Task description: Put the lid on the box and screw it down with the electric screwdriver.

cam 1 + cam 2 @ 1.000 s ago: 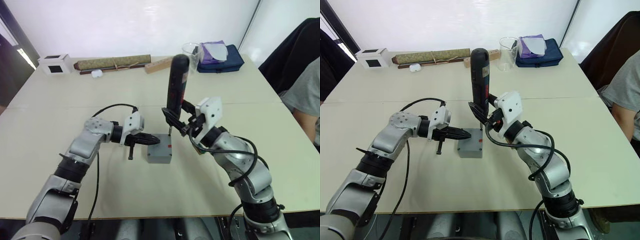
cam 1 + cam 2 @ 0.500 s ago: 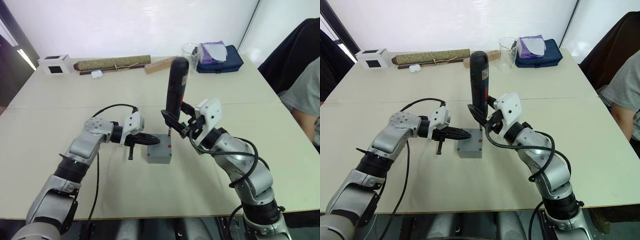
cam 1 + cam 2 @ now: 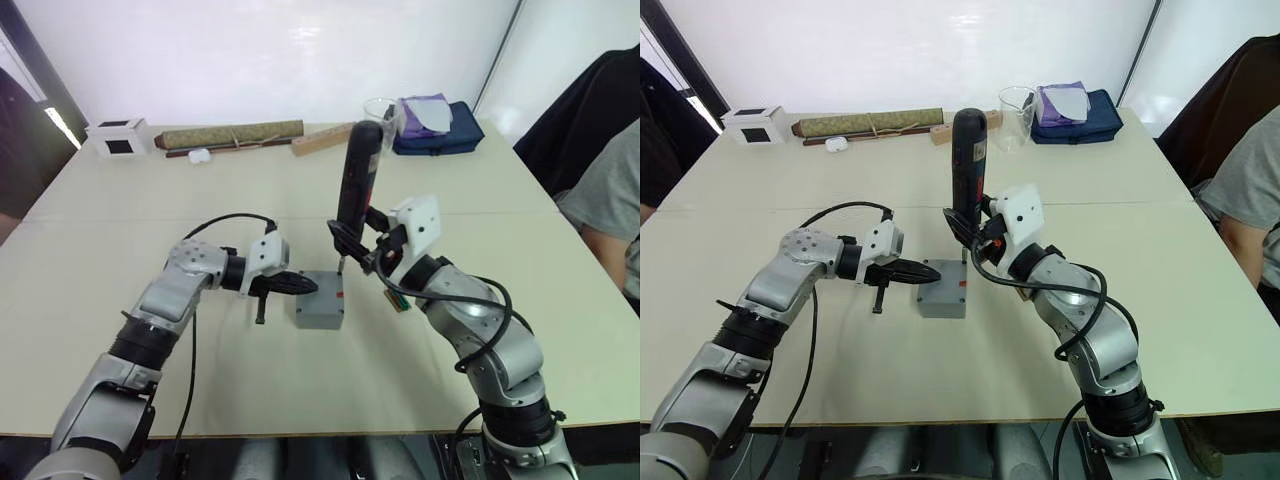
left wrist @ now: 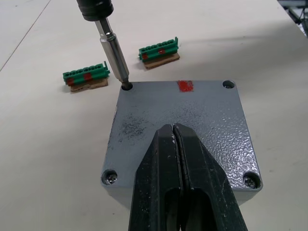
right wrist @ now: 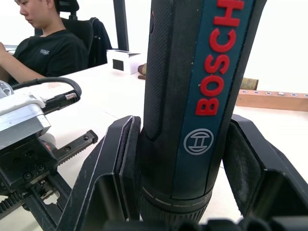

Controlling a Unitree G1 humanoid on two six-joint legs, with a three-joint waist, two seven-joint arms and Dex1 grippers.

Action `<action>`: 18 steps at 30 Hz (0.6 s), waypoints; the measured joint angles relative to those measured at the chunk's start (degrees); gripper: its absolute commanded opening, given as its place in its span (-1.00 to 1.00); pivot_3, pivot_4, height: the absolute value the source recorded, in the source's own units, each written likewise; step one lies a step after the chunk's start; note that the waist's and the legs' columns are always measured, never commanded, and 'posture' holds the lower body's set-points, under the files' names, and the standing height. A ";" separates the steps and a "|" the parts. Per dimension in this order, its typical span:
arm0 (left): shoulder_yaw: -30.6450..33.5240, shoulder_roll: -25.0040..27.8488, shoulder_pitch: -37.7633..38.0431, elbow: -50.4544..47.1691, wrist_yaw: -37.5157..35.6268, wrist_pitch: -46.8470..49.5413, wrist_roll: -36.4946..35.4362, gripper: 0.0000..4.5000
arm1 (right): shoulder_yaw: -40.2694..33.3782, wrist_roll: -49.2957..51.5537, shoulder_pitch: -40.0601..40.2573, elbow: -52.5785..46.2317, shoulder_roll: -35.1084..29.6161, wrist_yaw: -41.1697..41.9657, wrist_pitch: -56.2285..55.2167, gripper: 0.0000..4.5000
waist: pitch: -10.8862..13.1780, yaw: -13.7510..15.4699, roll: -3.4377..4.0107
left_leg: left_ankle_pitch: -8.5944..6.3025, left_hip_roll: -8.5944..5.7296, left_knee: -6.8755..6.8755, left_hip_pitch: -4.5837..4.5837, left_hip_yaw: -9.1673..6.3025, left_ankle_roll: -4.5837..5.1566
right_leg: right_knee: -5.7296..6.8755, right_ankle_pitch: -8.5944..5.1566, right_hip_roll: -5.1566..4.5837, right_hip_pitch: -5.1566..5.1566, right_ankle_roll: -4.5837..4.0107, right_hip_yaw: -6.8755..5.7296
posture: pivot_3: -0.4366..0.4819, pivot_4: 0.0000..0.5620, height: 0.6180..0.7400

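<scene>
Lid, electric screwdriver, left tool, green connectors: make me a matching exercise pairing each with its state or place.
Column 1:
1. lid
2. electric screwdriver
3. left tool
4. green connectors

Column 2:
A. held upright in the right tool, bit in a corner hole
B. lying on the table beside the box
C. sitting on the box
D. shut, tips resting on the lid

Pairs: 1-C, 2-A, 3-D, 4-B

Lab or office: pale tables (image 3: 1200,300), white wall (image 3: 890,50), seated person (image 5: 45,45).
</scene>
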 measured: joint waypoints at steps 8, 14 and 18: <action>-0.17 -0.35 0.38 0.97 0.20 -1.18 1.24 -1.00 | 1.34 -1.15 0.14 -0.01 -0.51 -0.19 1.29 -0.10 | -0.62 -0.03 -0.10 | 0.00 0.01 -0.48 0.76 0.01 0.00 | -0.31 -0.14 0.00 0.64 -0.15 0.01 | -0.05 -0.47 0.93; -0.29 -0.56 0.42 1.09 0.51 -1.31 1.52 -1.00 | 1.12 -1.26 0.02 -0.02 -0.19 -1.53 2.62 -0.10 | -0.97 0.01 -0.09 | 0.00 0.02 -0.53 0.75 -0.01 0.00 | -0.44 -0.16 -0.01 0.69 -0.18 0.00 | -0.05 -0.47 0.93; -0.29 -0.62 0.55 1.09 0.54 -1.35 1.54 -1.00 | 1.18 -1.33 -0.11 -0.01 -0.23 -1.59 2.80 -0.10 | -1.00 0.03 -0.10 | -0.01 0.02 -0.54 0.74 -0.02 0.00 | -0.50 -0.16 -0.02 0.70 -0.19 -0.01 | -0.05 -0.47 0.93</action>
